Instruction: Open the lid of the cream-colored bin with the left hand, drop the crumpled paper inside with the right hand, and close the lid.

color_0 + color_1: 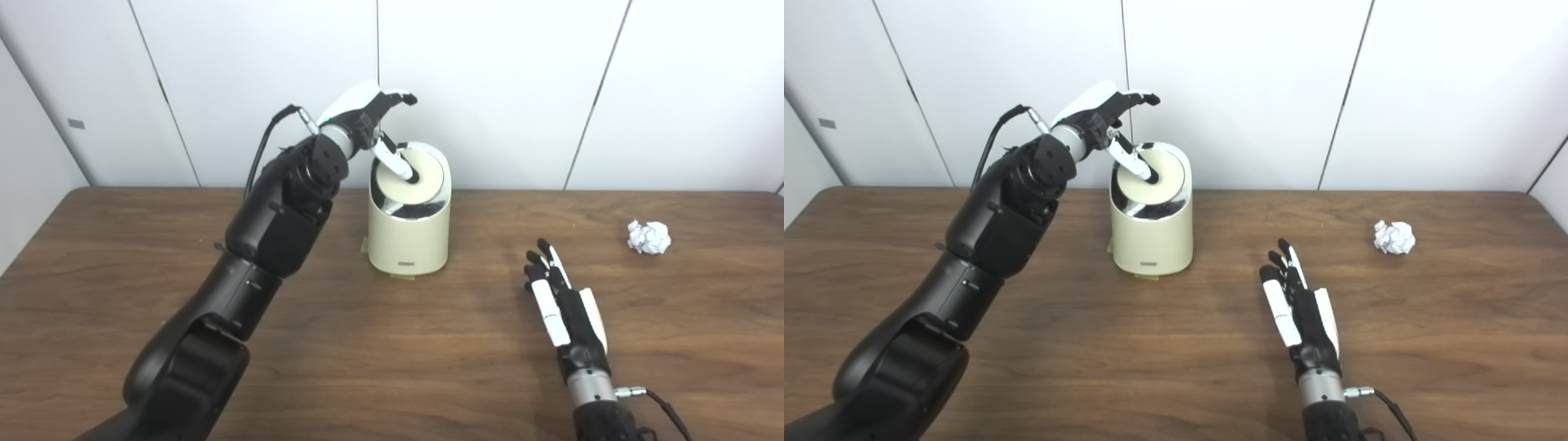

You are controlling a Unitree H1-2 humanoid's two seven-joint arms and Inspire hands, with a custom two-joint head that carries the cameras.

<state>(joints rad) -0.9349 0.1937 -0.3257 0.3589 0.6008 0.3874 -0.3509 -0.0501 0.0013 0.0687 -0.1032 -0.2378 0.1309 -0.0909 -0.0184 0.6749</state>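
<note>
The cream-colored bin (409,242) stands at the back middle of the table. Its round cream lid (422,177) sits in a chrome rim and looks slightly tilted. My left hand (367,116) is raised over the bin's left side, fingers spread, with one finger pressing down on the lid's middle and the others held above it. The crumpled white paper (648,236) lies on the table at the right. My right hand (560,300) is held open above the table in front, well left of the paper, holding nothing.
The brown wooden table (392,355) runs to a white panelled wall (502,86) just behind the bin. A small yellowish tab (403,277) shows under the bin's front edge.
</note>
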